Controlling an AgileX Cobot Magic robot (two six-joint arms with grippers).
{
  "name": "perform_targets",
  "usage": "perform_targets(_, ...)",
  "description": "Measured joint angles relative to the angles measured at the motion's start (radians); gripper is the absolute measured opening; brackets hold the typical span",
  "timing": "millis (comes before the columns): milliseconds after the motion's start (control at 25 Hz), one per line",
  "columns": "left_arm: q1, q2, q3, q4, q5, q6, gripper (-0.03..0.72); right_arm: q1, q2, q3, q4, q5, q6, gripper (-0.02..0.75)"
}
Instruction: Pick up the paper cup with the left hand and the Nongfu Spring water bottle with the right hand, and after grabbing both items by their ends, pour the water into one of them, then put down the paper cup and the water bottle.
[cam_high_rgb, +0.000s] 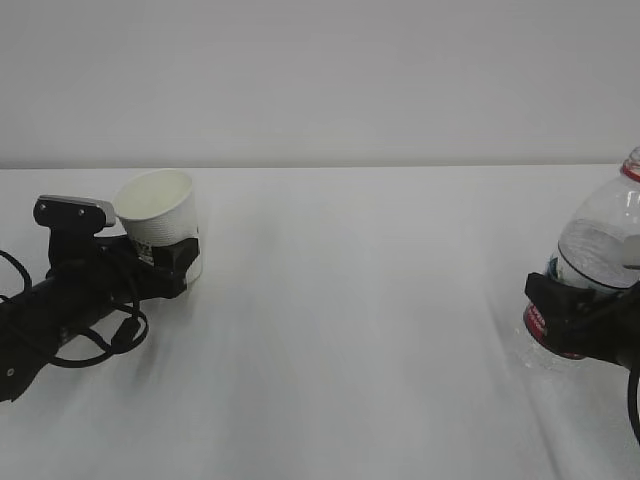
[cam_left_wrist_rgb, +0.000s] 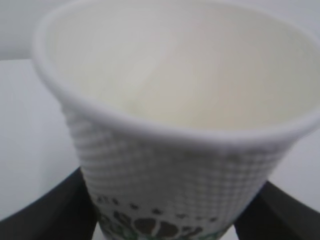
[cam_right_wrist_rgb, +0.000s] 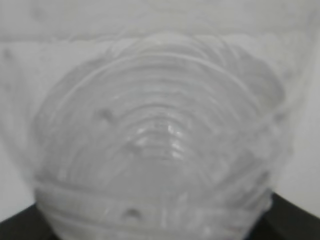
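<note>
The paper cup is white and dimpled, its open mouth leaning toward the camera at the left of the table. My left gripper is shut on its lower wall. In the left wrist view the cup fills the frame, cream and empty inside, with a black finger pressed against each side. At the right edge the Nongfu Spring water bottle leans with its red neck ring up and to the right. My right gripper is shut around its red label. Water shows inside. The bottle also fills the right wrist view.
The white table stretches between the two arms, and a plain pale wall stands behind it. The left arm's cables loop low over the table at the left.
</note>
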Motion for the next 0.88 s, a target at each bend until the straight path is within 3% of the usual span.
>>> perform_targets(320, 0.000, 0.000, 0.000, 0.058, 0.000, -0.002, 0.546, 0.000, 0.000, 0.000, 0.000, 0.001, 0.000, 0.485)
perform_targets(560, 0.000, -0.032, 0.000, 0.252, 0.000, -0.002, 0.546, 0.000, 0.000, 0.000, 0.000, 0.001, 0.000, 0.485)
perform_targets(880, 0.000, -0.055, 0.000, 0.412, 0.000, -0.036, 0.545, 0.000, 0.000, 0.000, 0.000, 0.001, 0.000, 0.485)
